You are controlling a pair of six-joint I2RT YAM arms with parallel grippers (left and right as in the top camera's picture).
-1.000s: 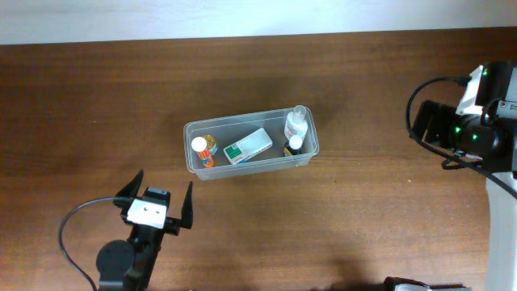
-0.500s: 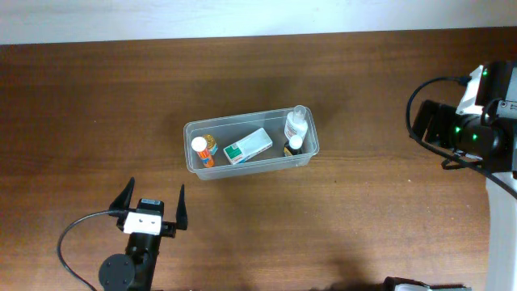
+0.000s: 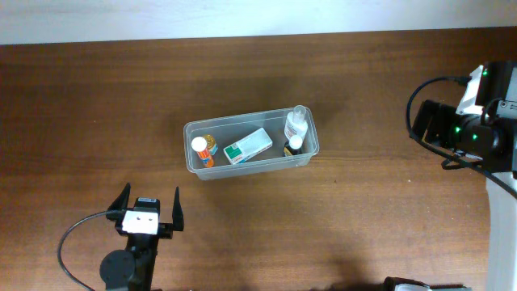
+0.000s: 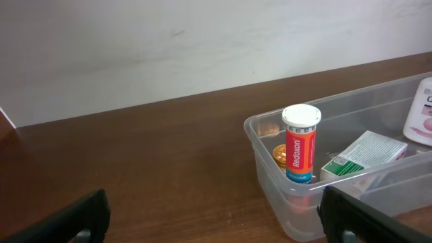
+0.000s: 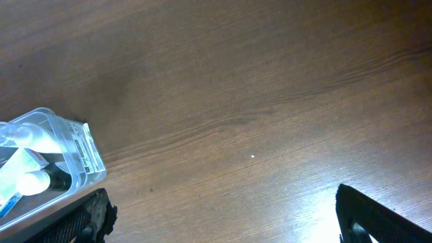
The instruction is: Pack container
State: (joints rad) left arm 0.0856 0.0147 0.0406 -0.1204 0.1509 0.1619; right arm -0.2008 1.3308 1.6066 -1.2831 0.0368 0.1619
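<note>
- Left gripper [image 3: 151, 198]: jaws spread wide and holding nothing, well above the table [image 3: 363, 234]
- Right gripper [image 5: 223, 226]: fingers likewise parted and empty, out near the table's right edge
- The container [image 3: 252, 170] sits mid-table, ahead and to the right of the left jaws, well apart from both arms; the left arm is nearer
- Its long axis runs side to side, slightly tilted, so one short end faces the left gripper
- Inside: an orange tube [image 3: 202, 151] upright at the left end, a carton [image 3: 248, 146] in the middle, two bottles [image 3: 296, 124] at the right end
- No loose item shows on the wood, so packing looks finished; any further reach would likely suit the left arm
</note>
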